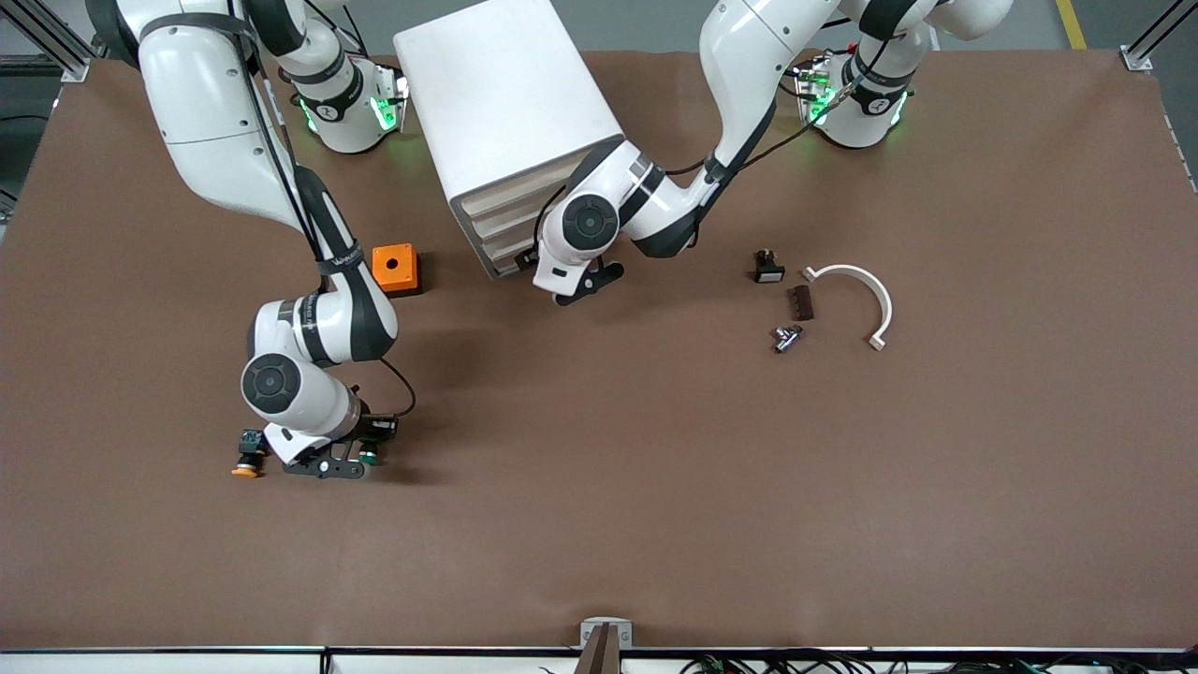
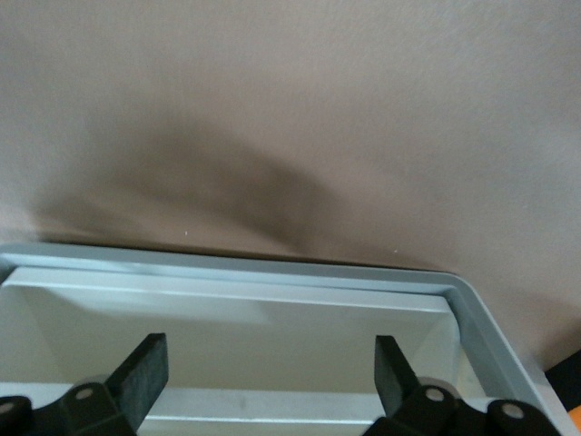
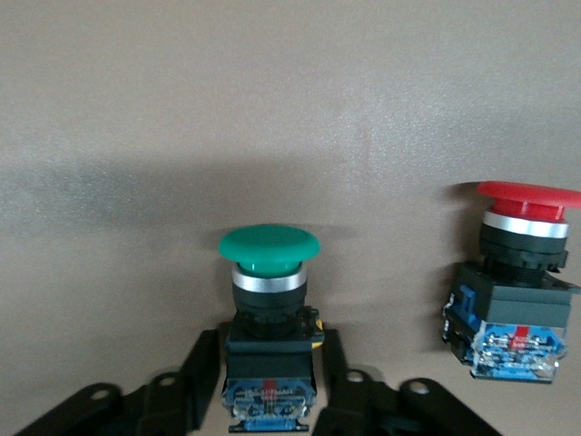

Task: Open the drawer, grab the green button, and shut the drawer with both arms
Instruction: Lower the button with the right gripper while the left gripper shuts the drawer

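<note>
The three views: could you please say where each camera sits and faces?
Front view: high across the table, facing left arm and right arm; left end effector at the drawer cabinet, right end effector at the green button.
Left wrist view: on that wrist, looking at the drawer rim; its open end effector shows.
Right wrist view: on that wrist, facing the green button and red button; its end effector shows.
Shared: green button, front and right wrist.

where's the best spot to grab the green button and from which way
Grip the green button by its square black body, below the cap, with one finger on each flat side. The wide round cap overhangs and would slip; the body's faces are flat and parallel. The right claw already sits this way, coming in from the contact-block end, fingers straddling the body. It lies on the table, cap pointing away from the claw.
</note>
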Controlling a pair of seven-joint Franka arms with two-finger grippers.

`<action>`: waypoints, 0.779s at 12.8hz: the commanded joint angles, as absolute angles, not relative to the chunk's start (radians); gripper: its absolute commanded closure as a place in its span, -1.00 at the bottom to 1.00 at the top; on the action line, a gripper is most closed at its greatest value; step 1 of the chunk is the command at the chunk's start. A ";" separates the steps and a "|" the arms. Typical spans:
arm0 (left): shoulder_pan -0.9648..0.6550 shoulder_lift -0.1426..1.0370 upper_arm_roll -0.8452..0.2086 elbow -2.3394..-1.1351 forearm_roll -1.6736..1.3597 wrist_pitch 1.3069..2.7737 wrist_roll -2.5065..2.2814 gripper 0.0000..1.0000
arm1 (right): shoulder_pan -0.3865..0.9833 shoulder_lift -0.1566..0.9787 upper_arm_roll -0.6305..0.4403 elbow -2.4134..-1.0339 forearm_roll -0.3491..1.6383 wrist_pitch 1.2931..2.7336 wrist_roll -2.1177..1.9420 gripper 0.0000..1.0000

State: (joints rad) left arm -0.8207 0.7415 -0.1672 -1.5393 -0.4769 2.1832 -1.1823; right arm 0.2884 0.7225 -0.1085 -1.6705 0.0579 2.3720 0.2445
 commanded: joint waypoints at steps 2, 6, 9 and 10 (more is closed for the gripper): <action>-0.819 0.735 -0.179 -1.557 -0.531 2.195 -1.197 -0.99 | 0.268 0.707 -0.087 -1.648 0.054 2.367 0.227 -1.00; -0.808 0.726 -0.178 -1.559 -0.522 2.195 -1.180 -0.99 | 0.261 0.603 -0.092 -1.628 0.040 2.212 0.222 -1.00; -0.758 0.694 -0.175 -1.551 -0.514 2.184 -1.183 -0.99 | 0.224 0.526 -0.092 -1.588 0.017 2.059 0.163 -1.00; -0.737 0.669 -0.169 -1.552 -0.512 2.183 -1.183 -0.99 | 0.204 0.514 -0.092 -1.566 0.017 2.012 0.138 -1.00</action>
